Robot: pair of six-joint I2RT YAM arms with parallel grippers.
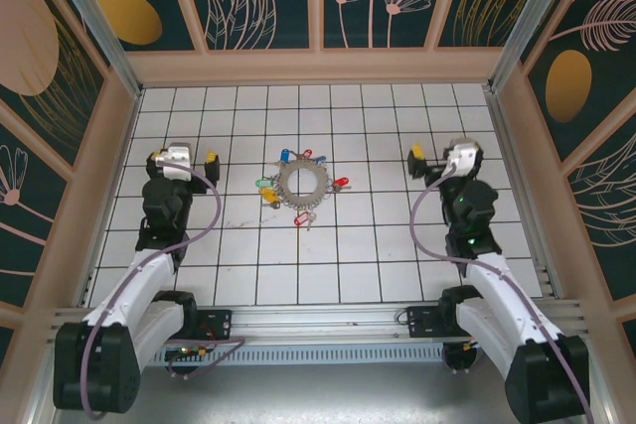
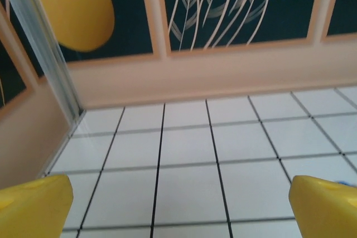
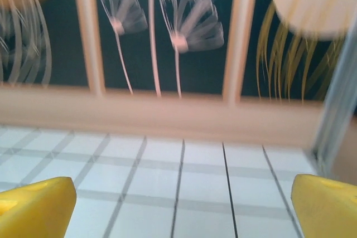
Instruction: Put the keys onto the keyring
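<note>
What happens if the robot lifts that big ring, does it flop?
It would probably sag, since the keyring looks chain-like rather than solid. The keys fanned around it, if attached, would likely dangle and swing. Lying flat, it seems unlikely to roll when pushed.

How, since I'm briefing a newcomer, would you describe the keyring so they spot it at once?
Look near the middle of the white tiled table. There lies the keyring, a grey-bronze, chain-textured circle with an open centre. The keys fanned around it are far smaller and carry coloured tags.
</note>
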